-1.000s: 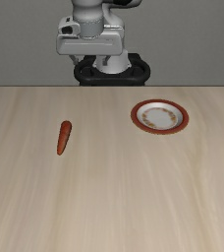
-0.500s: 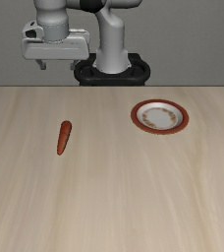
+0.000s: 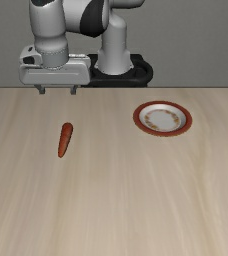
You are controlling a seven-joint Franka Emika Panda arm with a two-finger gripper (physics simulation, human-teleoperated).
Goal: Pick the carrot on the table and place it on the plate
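On my feed the tabletop (image 3: 114, 200) is a pale wood-grain slab running the full width of the exterior view, w/ a plain grey wall (image 3: 196, 40) behind it and no other furnishing that I can make out. The black base (image 3: 121, 72) of the arm (image 3: 81, 18) sits at the far edge of the tabletop, roughly centre. The arm is swung over toward the exterior view's left, wrist pointing down, and the fingers (image 3: 74, 90) hang off a wide grey block above the far strip of the tabletop. They're spread wide apart, released, w/ nothing between them; I see two short dark tips, one at each end of the block. The carrot (image 3: 66, 140) lies flat on the tabletop on the exterior view's left half, long axis running approx. near-to-far w/ a slight tilt, thicker end toward the robot and thin tip toward the near edge. Relative to the fingers it's lower in the view, i.e. farther fwd from the robot, and roughly in line w/ the gap between the two tips, a bit closer to the tip on the exterior view's right. Clear space between them, no contact. The plate (image 3: 164, 118), red-brown rim w/ a pale centre, sits on the exterior view's right half, well apart from the carrot and from the fingers, nothing on it.
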